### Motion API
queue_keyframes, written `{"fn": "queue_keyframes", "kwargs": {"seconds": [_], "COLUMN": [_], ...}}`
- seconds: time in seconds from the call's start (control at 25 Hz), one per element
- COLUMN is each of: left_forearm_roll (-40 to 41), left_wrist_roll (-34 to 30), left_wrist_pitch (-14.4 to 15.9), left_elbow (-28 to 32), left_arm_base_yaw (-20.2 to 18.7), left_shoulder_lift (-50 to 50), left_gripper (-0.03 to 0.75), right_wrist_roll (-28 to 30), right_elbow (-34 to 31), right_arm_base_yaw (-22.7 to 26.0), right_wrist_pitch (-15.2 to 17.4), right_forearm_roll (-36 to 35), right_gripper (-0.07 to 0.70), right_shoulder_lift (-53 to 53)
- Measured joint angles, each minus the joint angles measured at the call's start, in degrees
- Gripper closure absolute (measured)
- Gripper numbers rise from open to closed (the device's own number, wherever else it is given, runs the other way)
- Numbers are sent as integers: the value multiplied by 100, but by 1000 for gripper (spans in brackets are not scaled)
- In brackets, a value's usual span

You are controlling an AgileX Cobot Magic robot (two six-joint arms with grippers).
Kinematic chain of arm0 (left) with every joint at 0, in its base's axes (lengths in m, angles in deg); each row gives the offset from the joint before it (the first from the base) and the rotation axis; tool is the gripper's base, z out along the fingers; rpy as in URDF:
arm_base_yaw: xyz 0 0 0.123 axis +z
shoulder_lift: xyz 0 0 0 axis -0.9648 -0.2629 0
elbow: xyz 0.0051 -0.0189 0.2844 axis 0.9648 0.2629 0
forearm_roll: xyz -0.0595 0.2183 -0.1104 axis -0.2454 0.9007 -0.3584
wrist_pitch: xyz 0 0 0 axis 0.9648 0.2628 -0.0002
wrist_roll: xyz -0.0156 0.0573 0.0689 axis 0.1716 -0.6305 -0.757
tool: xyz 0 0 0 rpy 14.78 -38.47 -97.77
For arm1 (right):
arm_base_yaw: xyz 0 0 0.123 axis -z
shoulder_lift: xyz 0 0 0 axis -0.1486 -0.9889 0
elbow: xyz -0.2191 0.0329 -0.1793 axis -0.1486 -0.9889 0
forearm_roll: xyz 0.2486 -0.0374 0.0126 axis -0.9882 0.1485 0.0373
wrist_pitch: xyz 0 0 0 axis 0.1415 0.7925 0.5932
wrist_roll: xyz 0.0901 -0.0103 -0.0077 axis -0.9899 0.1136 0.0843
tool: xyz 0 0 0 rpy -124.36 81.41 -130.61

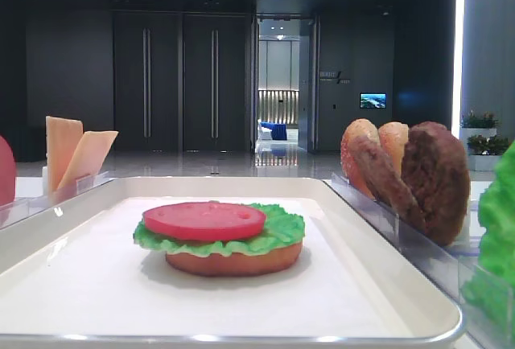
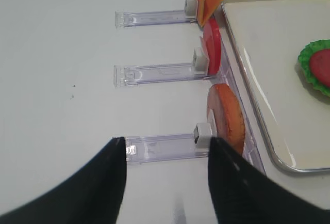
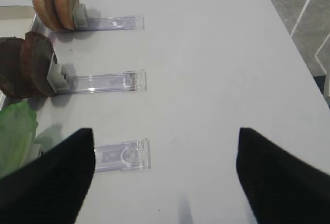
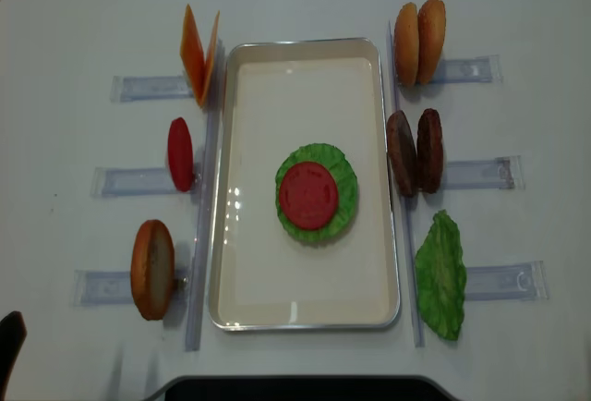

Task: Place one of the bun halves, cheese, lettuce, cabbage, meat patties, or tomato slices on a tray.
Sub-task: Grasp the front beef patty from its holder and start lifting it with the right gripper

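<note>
The white tray (image 4: 305, 42) sits mid-table and carries a bun half (image 1: 233, 262) topped with lettuce (image 4: 342, 179) and a tomato slice (image 4: 307, 196). To its left, racks hold cheese (image 4: 199, 54), a tomato slice (image 4: 180, 153) and a bun half (image 4: 152, 268). On the right stand two bun halves (image 4: 418, 41), two meat patties (image 4: 415, 151) and a lettuce leaf (image 4: 441, 276). My left gripper (image 2: 166, 141) is open and empty above the rack by the bun half (image 2: 227, 118). My right gripper (image 3: 165, 131) is open and empty, right of the lettuce (image 3: 15, 131). No cabbage shows.
Clear plastic racks (image 4: 480, 175) stick out from both long sides of the tray. Bare white table (image 3: 221, 69) lies beyond the racks' outer ends. A grey tiled floor (image 3: 304, 7) begins past the table's edge on the right.
</note>
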State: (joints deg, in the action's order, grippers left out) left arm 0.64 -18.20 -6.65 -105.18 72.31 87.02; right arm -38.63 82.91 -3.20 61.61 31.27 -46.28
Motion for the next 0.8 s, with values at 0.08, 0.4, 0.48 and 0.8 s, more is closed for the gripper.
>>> {"fn": "queue_keyframes", "kwargs": {"seconds": [0.08, 0.4, 0.48, 0.8], "left_forearm_roll": [0, 0, 0, 0], "left_wrist_roll": [0, 0, 0, -5], "left_wrist_pitch": [0, 0, 0, 0], "left_elbow": [0, 0, 0, 0], "left_arm_base_yaw": [0, 0, 0, 0], "left_shoulder_lift": [0, 0, 0, 0], "left_gripper": [325, 325, 325, 325], "right_wrist_roll": [0, -61, -109, -130], "right_elbow": [0, 6, 83, 1219], "right_arm_base_yaw": [0, 0, 0, 0], "right_wrist_pitch": [0, -5, -123, -873], "right_forearm_roll": [0, 41, 41, 46], "right_gripper": [93, 94, 94, 94], "right_shoulder_lift": [0, -81, -471, -3978]}}
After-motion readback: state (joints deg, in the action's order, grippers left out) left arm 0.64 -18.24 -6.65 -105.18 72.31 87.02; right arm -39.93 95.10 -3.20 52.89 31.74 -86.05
